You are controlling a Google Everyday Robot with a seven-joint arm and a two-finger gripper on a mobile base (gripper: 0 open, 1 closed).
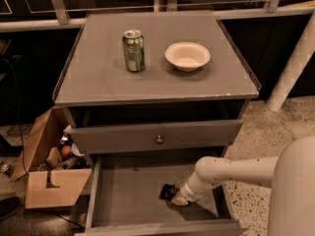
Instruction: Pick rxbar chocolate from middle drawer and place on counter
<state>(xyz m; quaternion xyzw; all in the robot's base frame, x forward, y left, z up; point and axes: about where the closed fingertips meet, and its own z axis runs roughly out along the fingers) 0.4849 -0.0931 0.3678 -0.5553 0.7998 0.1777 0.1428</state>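
The rxbar chocolate (168, 191), a small flat black wrapper, lies in the open middle drawer (128, 195) towards its right half. My gripper (178, 196) reaches down into the drawer from the right on the white arm (231, 170) and is against the bar's right end. The gripper's body hides part of the bar. The counter (98, 77) is the grey top of the cabinet above.
A green soda can (133, 50) and a pale bowl (187, 56) stand on the counter. The shut drawer front with a round knob (159, 139) is just above the open drawer. A cardboard box (47, 166) with clutter sits on the floor to the left.
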